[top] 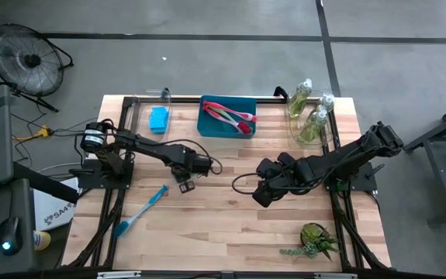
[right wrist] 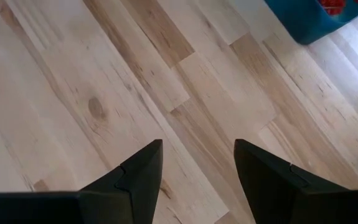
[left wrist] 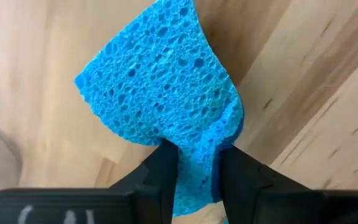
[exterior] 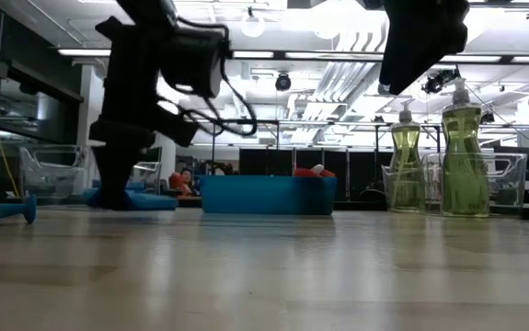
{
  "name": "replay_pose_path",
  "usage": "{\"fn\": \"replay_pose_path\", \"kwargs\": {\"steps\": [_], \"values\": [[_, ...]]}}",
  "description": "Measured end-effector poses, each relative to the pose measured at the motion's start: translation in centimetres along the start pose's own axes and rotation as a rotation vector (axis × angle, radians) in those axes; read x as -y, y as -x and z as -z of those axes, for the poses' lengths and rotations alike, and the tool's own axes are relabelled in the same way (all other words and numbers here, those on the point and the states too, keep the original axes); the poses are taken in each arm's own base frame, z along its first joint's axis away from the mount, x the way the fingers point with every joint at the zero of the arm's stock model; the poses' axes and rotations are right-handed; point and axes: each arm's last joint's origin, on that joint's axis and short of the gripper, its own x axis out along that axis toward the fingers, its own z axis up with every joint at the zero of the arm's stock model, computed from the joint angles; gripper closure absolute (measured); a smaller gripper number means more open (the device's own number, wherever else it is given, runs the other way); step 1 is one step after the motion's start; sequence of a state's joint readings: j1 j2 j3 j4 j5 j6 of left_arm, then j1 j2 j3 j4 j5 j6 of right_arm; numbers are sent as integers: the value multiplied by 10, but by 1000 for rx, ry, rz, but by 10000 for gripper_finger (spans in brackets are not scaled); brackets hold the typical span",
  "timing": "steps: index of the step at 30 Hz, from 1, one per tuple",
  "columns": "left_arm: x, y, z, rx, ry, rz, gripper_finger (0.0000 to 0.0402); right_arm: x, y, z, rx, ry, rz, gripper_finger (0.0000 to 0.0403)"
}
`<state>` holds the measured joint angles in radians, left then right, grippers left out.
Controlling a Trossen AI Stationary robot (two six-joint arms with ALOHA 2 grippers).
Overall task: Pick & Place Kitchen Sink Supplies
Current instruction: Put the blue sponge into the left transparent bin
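Note:
My left gripper points down at the table's left middle, shut on a blue sponge. In the low view that sponge shows below the dark fingers, close to the tabletop. A second blue sponge lies at the back left. A blue dish brush lies flat near the left front. Pink-red brushes lie in the blue tray. Two bottles of yellow-green liquid stand at the back right. My right gripper hangs open over bare wood at the table's middle, holding nothing. My left gripper pinches one end of the blue sponge between its two fingers, coming from above and pointing down. The soft sponge is squeezed narrow between the fingers and fans out wide below them. Whether its lower end touches the table, I cannot tell.
Clear bins stand at the back left and back right, the right one around the bottles. A small spiky green plant sits near the right front corner. Bare wood stretches across the table's front middle.

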<state>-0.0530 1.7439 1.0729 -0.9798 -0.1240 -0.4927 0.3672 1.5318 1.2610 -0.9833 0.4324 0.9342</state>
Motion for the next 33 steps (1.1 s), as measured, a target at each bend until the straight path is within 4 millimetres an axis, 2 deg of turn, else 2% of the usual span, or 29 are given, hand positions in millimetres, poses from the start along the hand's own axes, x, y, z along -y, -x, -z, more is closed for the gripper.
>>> {"fn": "replay_pose_path", "kwargs": {"steps": [14,22,33], "values": [[2,19,-11,58,8,7,319,0,0,1,-19,26,-15,210],[2,49,-22,121,-26,-38,319,0,0,0,-14,-7,-11,210],[-30,80,-34,148,-27,-100,319,0,0,0,-1,-5,-1,210]]}}
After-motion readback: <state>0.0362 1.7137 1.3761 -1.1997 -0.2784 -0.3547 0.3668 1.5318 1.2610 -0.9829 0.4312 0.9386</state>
